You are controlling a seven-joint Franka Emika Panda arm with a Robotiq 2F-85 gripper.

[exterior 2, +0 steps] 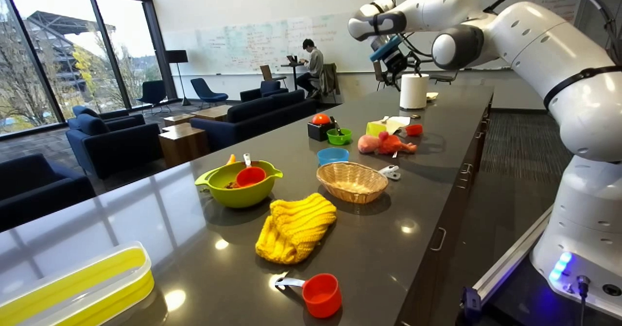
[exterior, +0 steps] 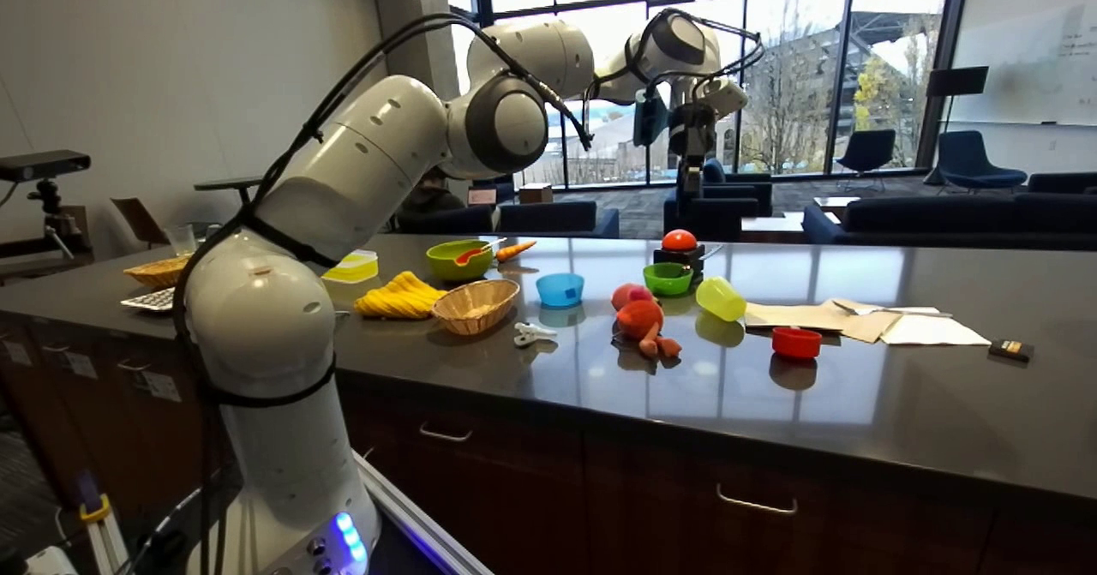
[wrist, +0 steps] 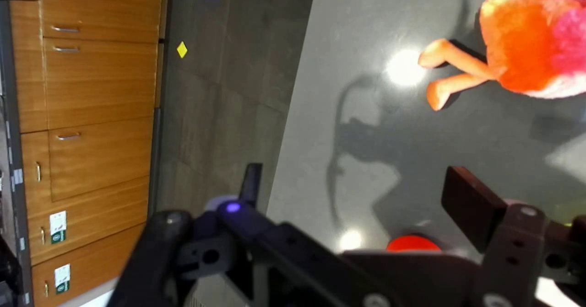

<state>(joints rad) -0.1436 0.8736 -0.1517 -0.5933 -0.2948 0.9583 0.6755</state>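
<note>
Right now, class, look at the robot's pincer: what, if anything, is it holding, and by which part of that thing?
Nothing is held. In the wrist view the pincer stands open, its fingers spread apart with no object gripped between them.

arm [exterior: 381,138] raised and bent | pincer [wrist: 356,179] pointing down, spread wide
</note>
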